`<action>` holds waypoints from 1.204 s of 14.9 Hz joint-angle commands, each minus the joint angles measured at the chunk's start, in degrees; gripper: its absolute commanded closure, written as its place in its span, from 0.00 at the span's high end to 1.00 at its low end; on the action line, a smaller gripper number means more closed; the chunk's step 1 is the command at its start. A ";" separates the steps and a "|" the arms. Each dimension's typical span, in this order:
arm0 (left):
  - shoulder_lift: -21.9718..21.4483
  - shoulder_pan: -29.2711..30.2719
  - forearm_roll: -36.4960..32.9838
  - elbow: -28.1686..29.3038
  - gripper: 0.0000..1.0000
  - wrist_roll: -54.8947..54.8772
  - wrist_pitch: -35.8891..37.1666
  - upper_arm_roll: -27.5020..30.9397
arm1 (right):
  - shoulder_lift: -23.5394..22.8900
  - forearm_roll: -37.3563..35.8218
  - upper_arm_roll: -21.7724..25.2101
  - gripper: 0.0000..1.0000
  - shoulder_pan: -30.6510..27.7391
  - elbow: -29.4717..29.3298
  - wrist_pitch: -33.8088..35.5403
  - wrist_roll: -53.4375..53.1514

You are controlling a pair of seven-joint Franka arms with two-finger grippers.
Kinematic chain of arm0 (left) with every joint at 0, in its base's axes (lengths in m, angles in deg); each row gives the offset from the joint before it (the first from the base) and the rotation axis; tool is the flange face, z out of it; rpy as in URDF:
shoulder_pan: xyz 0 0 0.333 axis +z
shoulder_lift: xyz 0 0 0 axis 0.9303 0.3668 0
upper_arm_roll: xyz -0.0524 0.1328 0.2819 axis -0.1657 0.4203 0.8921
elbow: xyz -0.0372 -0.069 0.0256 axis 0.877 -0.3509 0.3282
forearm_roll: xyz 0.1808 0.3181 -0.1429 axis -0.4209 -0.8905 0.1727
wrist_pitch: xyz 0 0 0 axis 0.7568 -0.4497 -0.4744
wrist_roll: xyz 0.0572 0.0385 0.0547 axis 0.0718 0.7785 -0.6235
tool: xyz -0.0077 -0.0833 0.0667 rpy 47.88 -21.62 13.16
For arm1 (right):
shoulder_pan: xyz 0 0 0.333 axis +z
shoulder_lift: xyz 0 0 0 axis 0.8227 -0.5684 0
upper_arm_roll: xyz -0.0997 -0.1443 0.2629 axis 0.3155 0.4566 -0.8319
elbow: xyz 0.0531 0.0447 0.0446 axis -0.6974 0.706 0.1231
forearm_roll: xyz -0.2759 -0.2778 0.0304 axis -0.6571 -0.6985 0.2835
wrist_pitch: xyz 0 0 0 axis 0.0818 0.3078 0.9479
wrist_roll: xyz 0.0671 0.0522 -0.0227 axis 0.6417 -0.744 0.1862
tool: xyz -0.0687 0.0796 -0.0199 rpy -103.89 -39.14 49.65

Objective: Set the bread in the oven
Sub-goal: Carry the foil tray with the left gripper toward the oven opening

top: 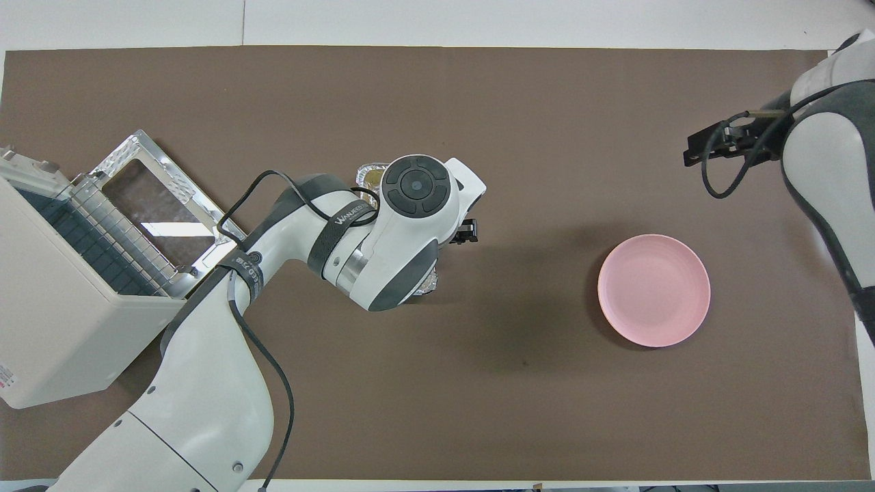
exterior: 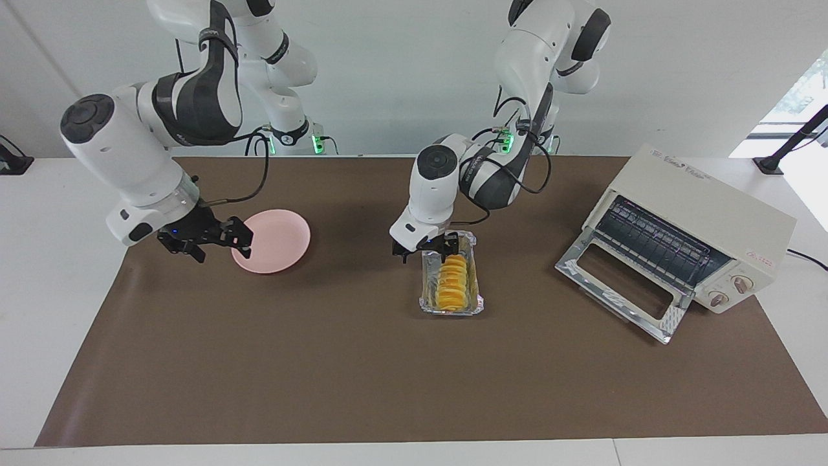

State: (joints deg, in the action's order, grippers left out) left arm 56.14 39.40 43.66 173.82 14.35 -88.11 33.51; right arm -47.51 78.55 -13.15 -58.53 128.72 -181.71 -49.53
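Brown mat over white tabletop point(exterior: 362, 362), plain white wall at robots' end. Sat mid-table in crinkled silver foil tray point(exterior: 451, 309): small ridged golden-yellow bread loaf point(exterior: 451, 285), lengthwise toward robots, prob. kept in tray for an easy top-down grab. Stood near corner at left arm's end: boxy cream-white toaster oven point(exterior: 705, 213), glass door point(exterior: 621, 285) dropped flat & wire rack exposed, so ready for loading. Left gripper point(exterior: 446, 248) was low over loaf's end nearest robots, w/ tray rim beneath; fingers were wide open, contact w/ loaf couldn't be told. Right gripper point(exterior: 217, 236) was moving, w/ fingers apart, by rim of round pink plate point(exterior: 275, 241) toward right arm's end, clear of working arm. Judged: grasp stage, bread not yet lifted.
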 commanded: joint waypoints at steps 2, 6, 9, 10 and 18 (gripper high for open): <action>1.47 -0.54 -1.12 -1.32 0.66 0.94 -2.12 0.87 | 6.05 -4.45 -0.80 1.00 -1.22 1.37 7.55 3.80; 1.48 -0.54 -1.20 -0.88 0.41 0.94 -1.95 0.87 | 12.90 -5.42 -0.98 1.00 -1.92 2.86 15.12 3.80; 1.48 -0.62 -1.20 0.17 0.33 1.12 -1.42 0.87 | 18.62 -5.42 -1.15 1.00 -2.80 7.15 17.15 3.88; 1.39 -0.62 -1.20 0.17 0.20 1.12 -1.25 0.87 | 19.07 -5.42 -1.42 1.00 -3.50 7.78 17.07 3.97; 1.91 -0.36 -0.68 -6.49 0.00 11.12 8.23 1.14 | 18.37 -5.33 -1.77 1.00 -5.79 7.26 11.45 5.12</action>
State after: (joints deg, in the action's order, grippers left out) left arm 57.46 39.43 43.65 171.48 22.06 -84.18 33.94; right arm -29.76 74.12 -13.79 -62.81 135.01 -169.27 -45.94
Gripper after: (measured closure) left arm 0.987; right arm 0.000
